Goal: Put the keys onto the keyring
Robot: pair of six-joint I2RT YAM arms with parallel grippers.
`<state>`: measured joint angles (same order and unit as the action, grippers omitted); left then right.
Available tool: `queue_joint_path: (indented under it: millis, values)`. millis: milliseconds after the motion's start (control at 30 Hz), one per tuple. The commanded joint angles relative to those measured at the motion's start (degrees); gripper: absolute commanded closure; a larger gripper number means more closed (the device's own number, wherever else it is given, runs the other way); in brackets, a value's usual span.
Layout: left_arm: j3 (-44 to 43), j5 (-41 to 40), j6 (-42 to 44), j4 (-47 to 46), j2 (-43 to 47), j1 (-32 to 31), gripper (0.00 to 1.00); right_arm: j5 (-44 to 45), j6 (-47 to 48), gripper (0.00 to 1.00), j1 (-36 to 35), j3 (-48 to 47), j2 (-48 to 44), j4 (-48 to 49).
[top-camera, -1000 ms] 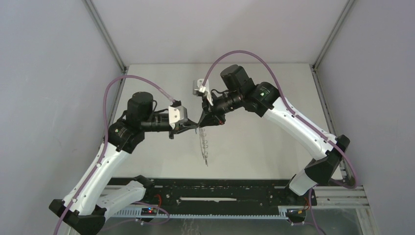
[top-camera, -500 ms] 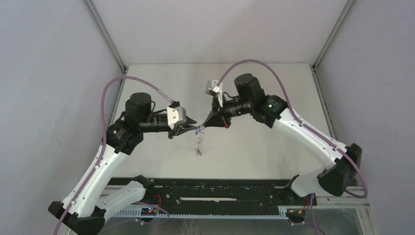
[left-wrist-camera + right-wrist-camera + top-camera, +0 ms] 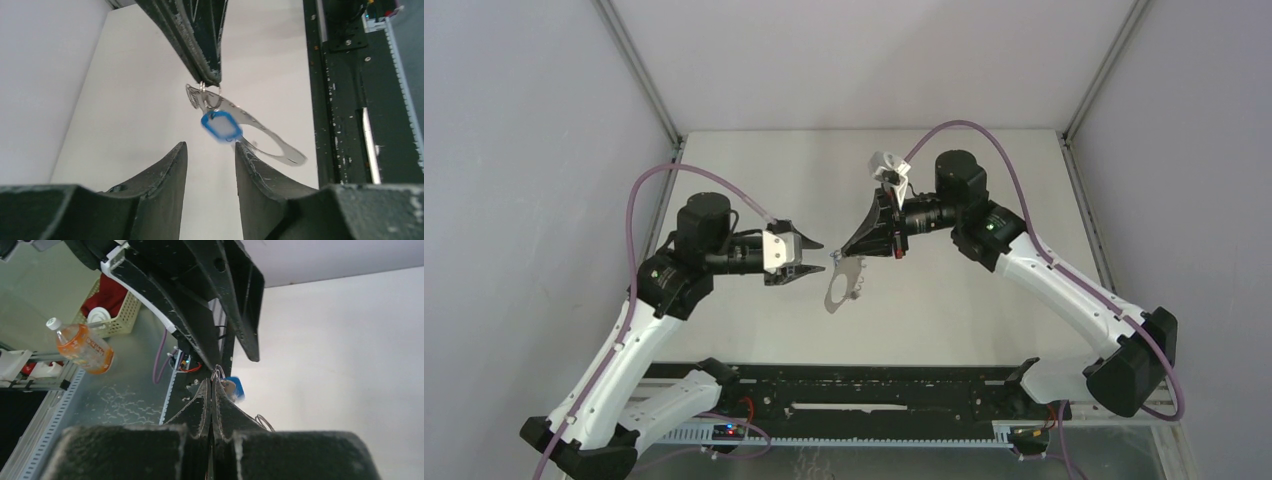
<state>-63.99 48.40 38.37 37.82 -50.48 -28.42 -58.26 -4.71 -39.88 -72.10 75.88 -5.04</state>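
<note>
We have the keyring clenched in the right fingers, hanging over the bench with the blue key on it. Left fingers apart, empty. Black key not visible, likely still to do.

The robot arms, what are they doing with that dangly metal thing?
They are putting keys on a keyring. The right gripper is pinched shut on the keyring and holds it up in the air above the table. A blue key hangs from it, just under the pinched tips. The left gripper sits close beside it with its fingers open, holding nothing. I can't spot any other key.
</note>
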Motion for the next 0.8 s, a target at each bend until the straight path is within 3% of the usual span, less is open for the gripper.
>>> queue_joint_path:
  millis: [0,300,533,767]
  values:
    - [-3.8,-2.8,6.2,-2.4,1.1,0.1,0.55,-5.8,-2.6,1.00,-0.2,-0.2,0.6,5.5]
    - [-4.0,1.7,3.7,-2.6,1.9,0.1,0.50,-8.4,-3.2,1.00,-0.1,-0.2,1.8,7.4]
    - [-4.3,4.9,7.1,-0.4,0.8,0.0,0.60,-9.2,-5.1,1.00,-0.2,-0.2,2.6,9.5]
    - [-4.2,5.5,6.9,-0.8,0.6,0.0,0.64,-9.3,-5.7,1.00,-0.3,-0.2,3.0,10.4]
